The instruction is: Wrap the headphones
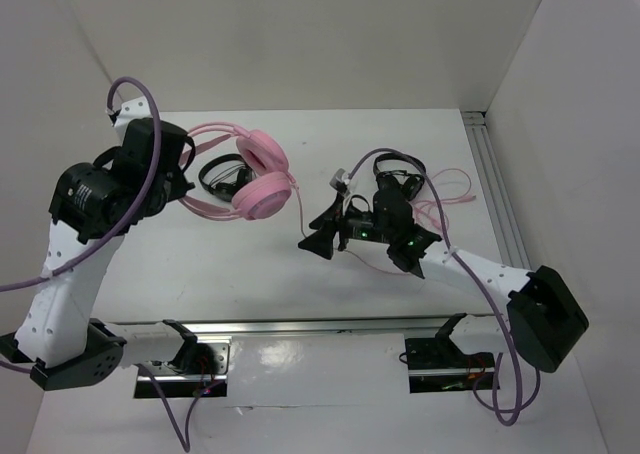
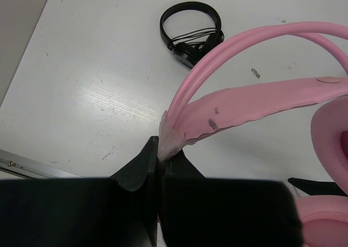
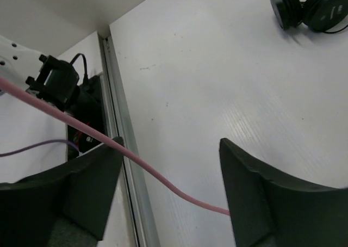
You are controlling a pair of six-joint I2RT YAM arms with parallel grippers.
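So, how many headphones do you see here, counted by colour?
pink headphones: 1
black headphones: 2, the left black pair and the right black pair
total: 3

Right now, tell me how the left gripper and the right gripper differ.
The left gripper is shut on the headband of the pink headphones; the right gripper is open. The left gripper clamps its part; the cable only crosses between the right gripper's fingers, unclamped. Both have black fingers.
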